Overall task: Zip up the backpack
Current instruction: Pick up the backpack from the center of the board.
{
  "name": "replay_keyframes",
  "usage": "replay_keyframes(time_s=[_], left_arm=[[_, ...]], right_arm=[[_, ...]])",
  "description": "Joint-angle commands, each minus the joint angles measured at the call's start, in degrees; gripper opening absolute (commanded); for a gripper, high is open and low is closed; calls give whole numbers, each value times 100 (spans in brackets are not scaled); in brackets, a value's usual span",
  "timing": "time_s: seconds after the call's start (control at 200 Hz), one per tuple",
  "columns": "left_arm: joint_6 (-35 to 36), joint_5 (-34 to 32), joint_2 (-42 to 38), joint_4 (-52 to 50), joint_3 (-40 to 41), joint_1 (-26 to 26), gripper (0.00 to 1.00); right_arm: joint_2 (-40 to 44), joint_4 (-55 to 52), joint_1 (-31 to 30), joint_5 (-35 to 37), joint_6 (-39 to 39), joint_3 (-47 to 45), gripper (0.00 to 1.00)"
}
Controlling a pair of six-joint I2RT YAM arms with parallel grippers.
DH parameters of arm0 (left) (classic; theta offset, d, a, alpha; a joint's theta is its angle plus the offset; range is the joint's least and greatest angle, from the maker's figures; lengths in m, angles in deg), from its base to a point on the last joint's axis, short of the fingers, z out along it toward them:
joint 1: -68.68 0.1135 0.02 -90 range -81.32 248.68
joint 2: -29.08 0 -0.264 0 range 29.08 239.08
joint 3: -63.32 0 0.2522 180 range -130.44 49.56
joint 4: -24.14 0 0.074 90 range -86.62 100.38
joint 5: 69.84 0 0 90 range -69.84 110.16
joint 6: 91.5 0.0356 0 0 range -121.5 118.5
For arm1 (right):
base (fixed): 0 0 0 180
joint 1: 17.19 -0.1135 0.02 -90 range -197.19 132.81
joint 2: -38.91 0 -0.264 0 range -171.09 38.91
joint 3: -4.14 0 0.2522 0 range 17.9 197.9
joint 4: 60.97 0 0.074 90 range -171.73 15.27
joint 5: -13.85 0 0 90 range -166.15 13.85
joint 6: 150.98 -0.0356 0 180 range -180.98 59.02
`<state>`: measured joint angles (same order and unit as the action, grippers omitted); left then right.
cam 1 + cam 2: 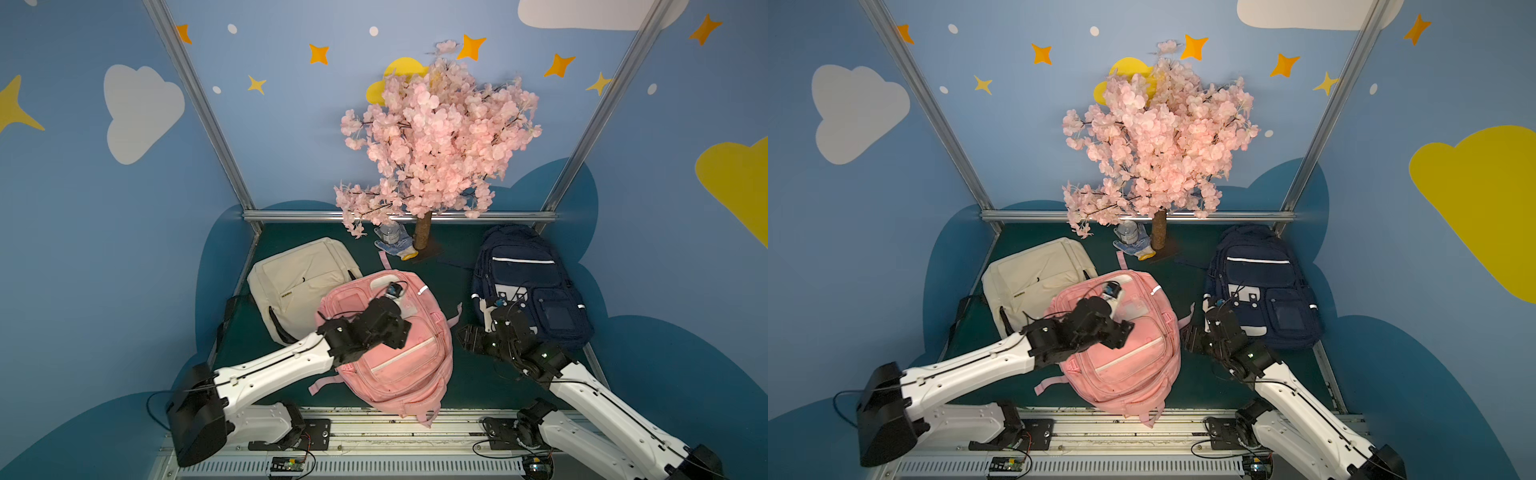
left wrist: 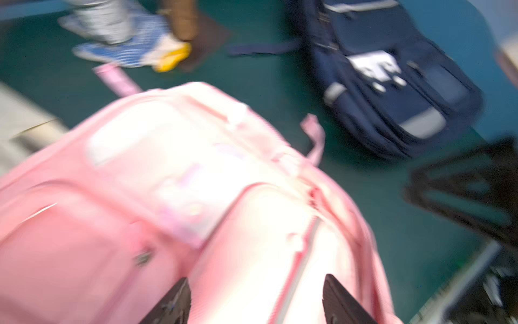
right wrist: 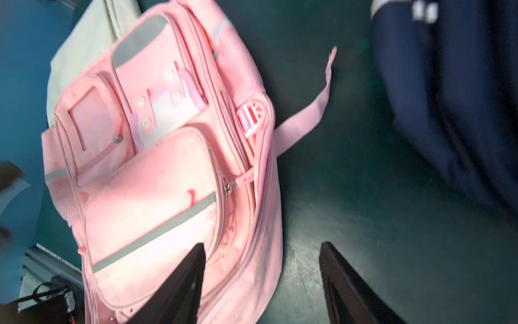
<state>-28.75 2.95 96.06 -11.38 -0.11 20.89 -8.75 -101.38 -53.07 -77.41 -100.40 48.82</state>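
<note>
Right now your left gripper [image 2: 255, 283] stands open over the pink backpack [image 1: 415, 365], your right gripper [image 3: 263, 246] open beside its edge, both empty. It lies flat on the green mat [image 1: 465, 386]; you seem between grips, so next pinch the zip pull [image 3: 228, 187] and brace the fabric.

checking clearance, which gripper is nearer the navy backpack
Right. The right gripper is between the navy backpack and the pink backpack; the left gripper is over the pink backpack.

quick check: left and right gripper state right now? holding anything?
Left gripper: open, holding nothing, above the pink backpack.
Right gripper: open, holding nothing, beside the pink backpack's edge.
</note>
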Motion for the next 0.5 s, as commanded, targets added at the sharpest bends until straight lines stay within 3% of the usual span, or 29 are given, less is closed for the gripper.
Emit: replay_keyframes(time_s=[0.0,0.1,0.18,0.385,0.496], left_arm=[[-978,-246,-667,-1515,423,909,77],[-885,325,-918,-1477,734,1913,78],[-900,803,-848,-1182,890,2379,78],[-923,1428,-120,-531,946,2572,73],[-917,1596,218,-296,959,2569,65]], right_arm=[[-77,-33,-442,240,-1059,-120,67],[-395,138,-736,397,-1354,-131,68],[-717,420,-800,278,-1434,-147,68],[-1496,731,-859,45,-1529,-64,68],[-1938,894,-874,-222,-1450,63,68]])
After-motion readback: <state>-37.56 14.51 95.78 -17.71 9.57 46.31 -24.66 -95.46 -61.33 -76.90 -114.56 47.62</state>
